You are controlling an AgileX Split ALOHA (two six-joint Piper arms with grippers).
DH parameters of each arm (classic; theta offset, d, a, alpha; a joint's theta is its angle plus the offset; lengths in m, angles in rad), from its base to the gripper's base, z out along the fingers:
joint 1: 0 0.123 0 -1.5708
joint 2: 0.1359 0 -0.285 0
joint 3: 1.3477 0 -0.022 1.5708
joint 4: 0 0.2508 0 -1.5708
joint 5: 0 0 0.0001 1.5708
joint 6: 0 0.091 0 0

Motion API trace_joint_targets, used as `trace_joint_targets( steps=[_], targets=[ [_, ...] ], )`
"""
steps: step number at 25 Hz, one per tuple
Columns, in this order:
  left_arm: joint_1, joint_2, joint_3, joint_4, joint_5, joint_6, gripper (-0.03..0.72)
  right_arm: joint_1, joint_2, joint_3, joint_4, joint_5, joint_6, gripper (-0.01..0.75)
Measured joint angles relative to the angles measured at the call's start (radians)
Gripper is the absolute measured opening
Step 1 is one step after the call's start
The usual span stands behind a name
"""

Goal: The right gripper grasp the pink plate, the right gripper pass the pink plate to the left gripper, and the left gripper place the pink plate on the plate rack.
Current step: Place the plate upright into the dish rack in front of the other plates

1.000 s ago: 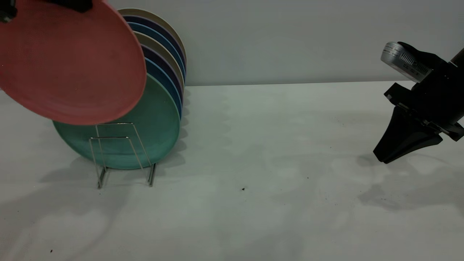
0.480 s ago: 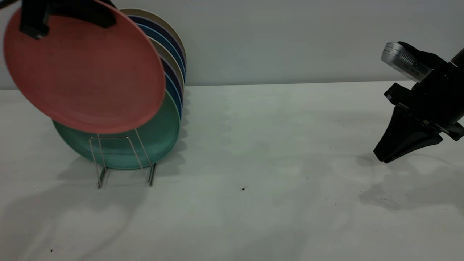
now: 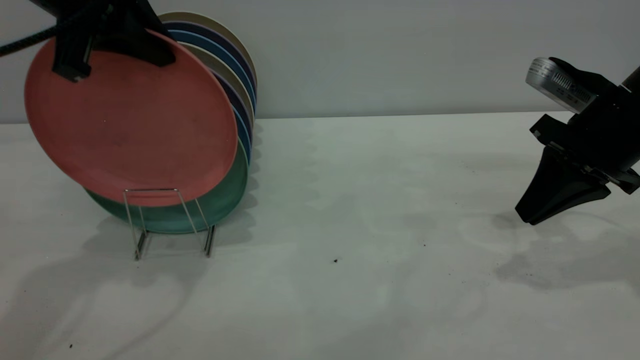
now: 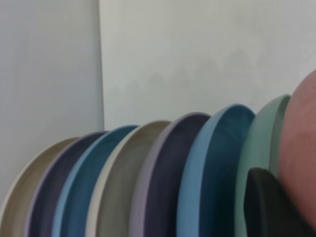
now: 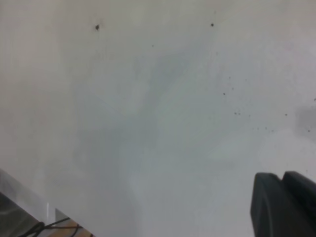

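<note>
a pale speckled table point(image 3: 360, 200) meets a plain grey wall point(image 3: 400, 50). at its left, the left gripper point(image 3: 107, 42) pinches the top rim of the pink plate point(image 3: 130, 120), tilted against a green plate point(image 3: 227, 195) over the wire plate rack point(image 3: 167, 222), where blue, beige and purple plates stand behind. the right gripper point(image 3: 537, 212) hovers far right, fingers pressed together.

I'm looking at a robot test bench, a lab setup rather than a kitchen: a bare white table point(image 3: 350, 200) against a plain grey wall point(image 3: 400, 50), specks of dirt on the surface, and one wire plate rack point(image 3: 167, 222) of coloured plastic plates point(image 3: 235, 75) as the only prop.
</note>
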Motion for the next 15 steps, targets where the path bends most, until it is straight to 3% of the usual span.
trace_joint_targets(
  steps=[15],
  targets=[
    [0.000,0.050,0.001,0.000,-0.041,-0.003,0.101,0.000,0.000,0.000,0.000,-0.001,0.000,0.021]
  ],
)
